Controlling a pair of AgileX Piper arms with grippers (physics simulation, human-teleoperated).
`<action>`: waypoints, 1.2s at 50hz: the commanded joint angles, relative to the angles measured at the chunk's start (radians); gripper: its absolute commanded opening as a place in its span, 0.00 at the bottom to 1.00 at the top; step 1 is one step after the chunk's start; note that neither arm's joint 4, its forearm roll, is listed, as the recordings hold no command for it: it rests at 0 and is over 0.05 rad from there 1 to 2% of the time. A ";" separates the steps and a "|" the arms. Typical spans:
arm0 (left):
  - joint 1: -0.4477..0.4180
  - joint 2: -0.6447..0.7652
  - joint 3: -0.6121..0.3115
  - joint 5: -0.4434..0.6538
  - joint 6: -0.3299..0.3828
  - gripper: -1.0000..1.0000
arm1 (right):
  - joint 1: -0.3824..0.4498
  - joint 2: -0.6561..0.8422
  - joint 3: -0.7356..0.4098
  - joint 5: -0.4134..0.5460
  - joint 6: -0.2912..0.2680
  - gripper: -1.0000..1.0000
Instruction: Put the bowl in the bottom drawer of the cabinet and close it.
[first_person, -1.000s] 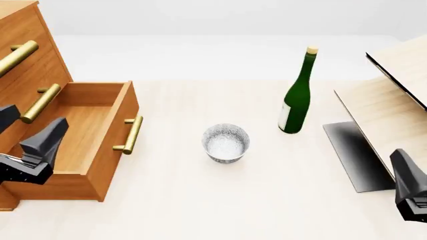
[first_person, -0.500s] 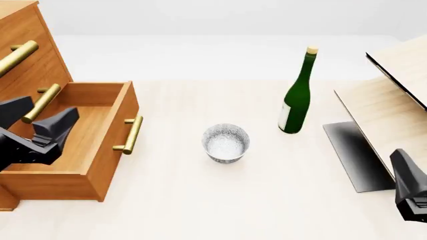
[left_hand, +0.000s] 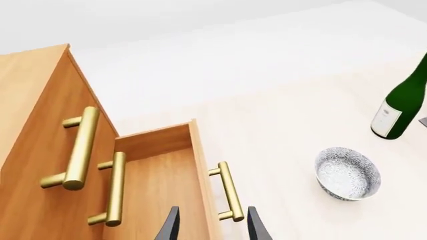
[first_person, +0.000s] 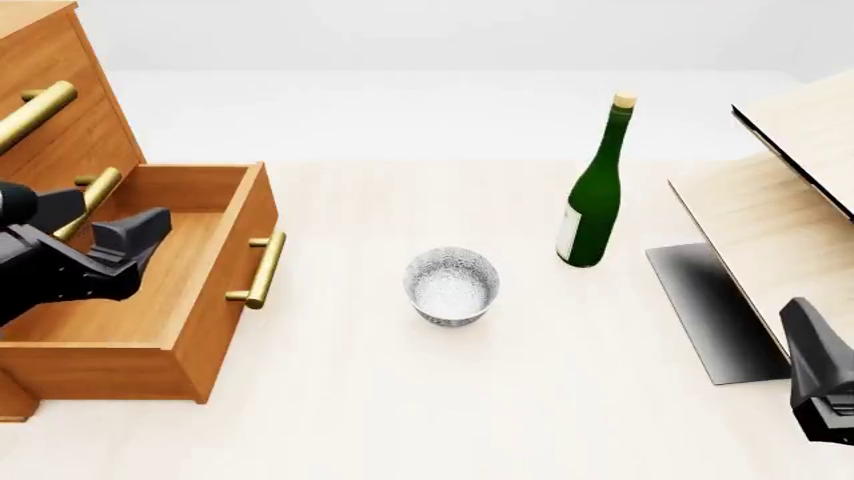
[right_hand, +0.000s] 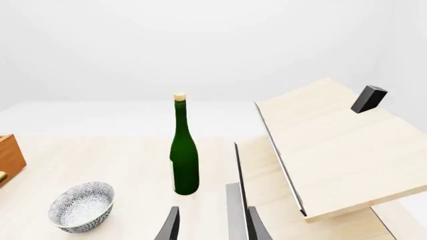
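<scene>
The speckled white bowl (first_person: 451, 285) stands upright on the table, right of the cabinet (first_person: 54, 120); it also shows as the bowl (left_hand: 347, 173) and the bowl (right_hand: 81, 206). The bottom drawer (first_person: 194, 262) is pulled out and holds nothing, its brass handle (first_person: 256, 270) facing the bowl. My left gripper (first_person: 118, 217) hovers open over the drawer's inside, well left of the bowl; its fingertips (left_hand: 172, 226) straddle the drawer front. My right gripper (first_person: 817, 375) rests at the near right edge, open (right_hand: 211, 227) and holding nothing.
A green bottle (first_person: 594, 190) stands upright behind and to the right of the bowl. A pale light-wood structure (first_person: 787, 190) with a dark panel (first_person: 701, 305) fills the right side. The two upper drawers are shut, with long brass handles (left_hand: 79, 150).
My left gripper has risen and swung forward and rightward over the open drawer. The right gripper, bowl and bottle have not moved.
</scene>
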 joint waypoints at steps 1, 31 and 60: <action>0.003 -0.038 -0.032 0.122 -0.007 1.00 | 0.000 -0.002 0.000 0.001 0.000 1.00; 0.019 0.136 -0.069 0.123 -0.086 1.00 | -0.001 -0.002 0.000 0.001 0.000 1.00; 0.018 0.277 -0.059 0.100 -0.164 1.00 | -0.001 -0.002 0.000 0.001 0.000 1.00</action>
